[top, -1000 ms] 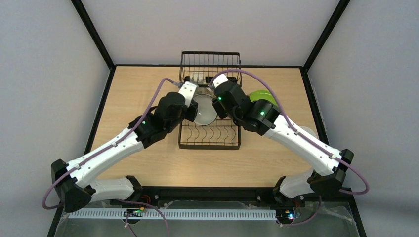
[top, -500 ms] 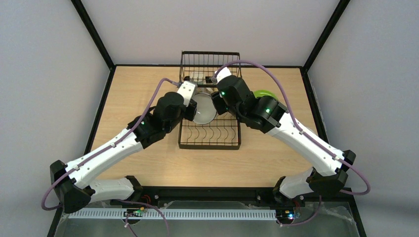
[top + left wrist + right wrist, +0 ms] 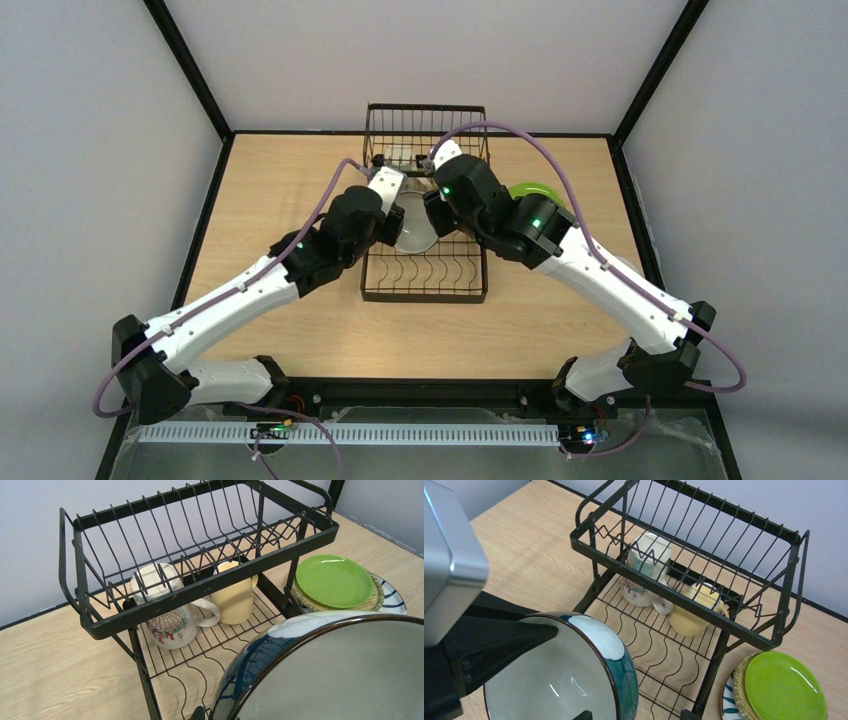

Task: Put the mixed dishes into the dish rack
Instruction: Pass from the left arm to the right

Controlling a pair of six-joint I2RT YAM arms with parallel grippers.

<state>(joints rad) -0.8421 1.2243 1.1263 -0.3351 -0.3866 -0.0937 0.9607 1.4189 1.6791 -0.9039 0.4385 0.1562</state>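
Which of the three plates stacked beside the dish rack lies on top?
The lime green plate. It rests on the tan plate, whose rim shows around it, and the white plate with blue stripes lies at the bottom.

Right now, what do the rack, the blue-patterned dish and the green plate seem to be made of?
Dish rack: metal wire, probably, with a matte black coating; thin rigid rods.
Blue-patterned dish: glazed ceramic, likely; glossy with reflections.
Lime green plate: smooth, soft sheen; plastic or glazed ceramic, unclear.

Showing two mugs centre: white printed (image 3: 167, 625), pale yellow (image 3: 235, 600). Three plates right: lime green (image 3: 334, 580), tan (image 3: 299, 595), striped (image 3: 393, 598). One blue-patterned bowl (image 3: 257, 655). One dish rack (image 3: 200, 587).
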